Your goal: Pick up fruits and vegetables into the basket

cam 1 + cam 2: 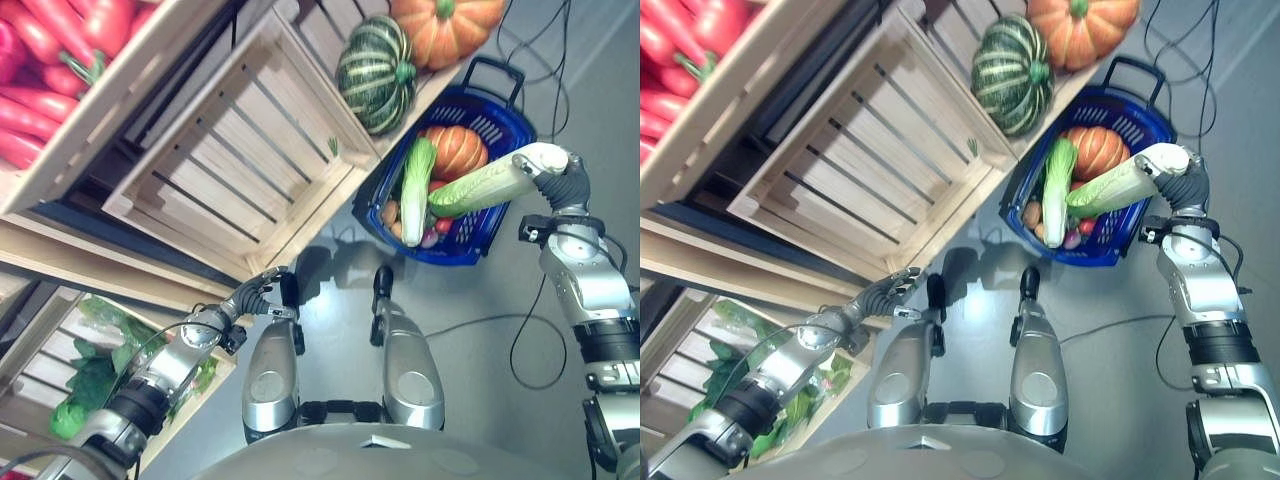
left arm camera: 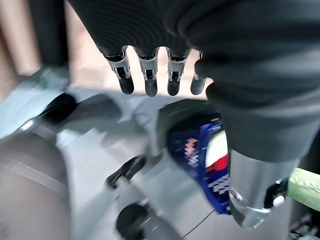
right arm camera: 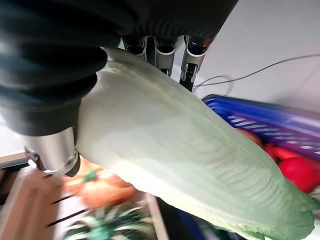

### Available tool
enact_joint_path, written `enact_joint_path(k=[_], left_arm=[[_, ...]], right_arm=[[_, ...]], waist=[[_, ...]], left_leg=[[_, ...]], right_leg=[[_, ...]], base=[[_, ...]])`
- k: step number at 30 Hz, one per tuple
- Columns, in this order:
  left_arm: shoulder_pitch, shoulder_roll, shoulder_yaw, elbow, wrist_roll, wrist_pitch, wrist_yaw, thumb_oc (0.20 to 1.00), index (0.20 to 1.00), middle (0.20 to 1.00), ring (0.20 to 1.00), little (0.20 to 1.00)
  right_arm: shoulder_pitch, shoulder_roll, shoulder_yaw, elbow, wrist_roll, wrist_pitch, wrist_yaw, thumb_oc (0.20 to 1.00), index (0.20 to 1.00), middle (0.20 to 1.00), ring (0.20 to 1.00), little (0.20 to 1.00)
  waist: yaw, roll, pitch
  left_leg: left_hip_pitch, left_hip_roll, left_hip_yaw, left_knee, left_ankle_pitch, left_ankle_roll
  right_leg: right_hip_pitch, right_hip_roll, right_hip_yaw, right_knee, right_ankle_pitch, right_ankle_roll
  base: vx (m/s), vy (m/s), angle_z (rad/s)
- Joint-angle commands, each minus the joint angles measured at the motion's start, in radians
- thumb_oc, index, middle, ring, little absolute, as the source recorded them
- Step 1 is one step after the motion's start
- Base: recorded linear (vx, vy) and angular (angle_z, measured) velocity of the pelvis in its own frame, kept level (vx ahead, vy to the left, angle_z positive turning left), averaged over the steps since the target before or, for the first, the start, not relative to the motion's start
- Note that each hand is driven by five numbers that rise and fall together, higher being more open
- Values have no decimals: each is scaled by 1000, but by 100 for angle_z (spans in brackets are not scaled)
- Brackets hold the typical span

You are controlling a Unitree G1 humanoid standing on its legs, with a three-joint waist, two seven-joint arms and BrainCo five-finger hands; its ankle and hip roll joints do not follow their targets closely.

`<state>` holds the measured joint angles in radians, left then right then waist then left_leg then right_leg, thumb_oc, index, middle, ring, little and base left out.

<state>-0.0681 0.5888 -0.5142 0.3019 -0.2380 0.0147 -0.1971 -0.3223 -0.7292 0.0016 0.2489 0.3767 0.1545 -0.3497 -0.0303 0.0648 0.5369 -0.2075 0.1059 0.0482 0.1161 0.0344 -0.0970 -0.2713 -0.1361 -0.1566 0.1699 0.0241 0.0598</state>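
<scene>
Green cabbage (image 1: 478, 188) in my clenched right hand (image 1: 540, 160) points leafy-end toward the blue basket (image 1: 497, 125) on grey floor (image 1: 480, 330); my left hand (image 1: 255, 293) hangs released.

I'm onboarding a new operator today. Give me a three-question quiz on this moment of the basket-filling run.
1. True or false: the right hand holds a pale green cabbage over the blue basket.
2. Which is already in the basket? A) orange pumpkin B) striped green squash C) red peppers
3. Fill in: the left hand holds ____.

Key: 1 true; 2 A; 3 nothing
</scene>
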Motion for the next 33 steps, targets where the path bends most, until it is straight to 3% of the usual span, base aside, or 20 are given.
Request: enact_joint_path(k=[1,10,15,17,33], left_arm=[[73,-38,-26,24,-85,9,-47,1000,1000,1000,1000,1000],[71,-65,-55,99,-114,-31,-50,1000,1000,1000,1000,1000],[77,-57,-64,88,-143,-52,-57,1000,1000,1000,1000,1000],[87,-53,-75,87,-152,-71,-62,1000,1000,1000,1000,1000],[104,-18,-142,12,-203,-138,-38,1000,1000,1000,1000,1000]], right_arm=[[-32,-111,-1,2,-23,-22,-26,200,200,200,200,200],[-133,-147,51,159,14,33,6,200,200,200,200,200],[-200,-179,79,255,4,70,52,200,200,200,200,200],[-242,-197,107,320,-12,87,71,200,200,200,200,200],[-565,-263,252,727,-10,156,79,200,200,200,200,200]], waist=[[-6,20,-24],[10,69,-17],[34,102,-17],[46,112,-17],[137,186,-17]], left_leg=[[-67,51,-4,103,-55,-2],[-206,28,-3,138,-35,7],[-277,13,-4,152,-24,11],[-282,0,-9,159,-47,7],[-464,-30,-22,177,-20,27]], right_leg=[[-68,-30,-8,260,-185,9],[-243,-37,-15,376,-216,-17],[-325,-46,-17,428,-231,-23],[-341,-57,-9,461,-270,-15],[-542,-93,-21,583,-301,-31]], base=[[-47,-35,1],[-20,-23,8],[10,-18,2],[69,-30,6],[-12,-48,8]])
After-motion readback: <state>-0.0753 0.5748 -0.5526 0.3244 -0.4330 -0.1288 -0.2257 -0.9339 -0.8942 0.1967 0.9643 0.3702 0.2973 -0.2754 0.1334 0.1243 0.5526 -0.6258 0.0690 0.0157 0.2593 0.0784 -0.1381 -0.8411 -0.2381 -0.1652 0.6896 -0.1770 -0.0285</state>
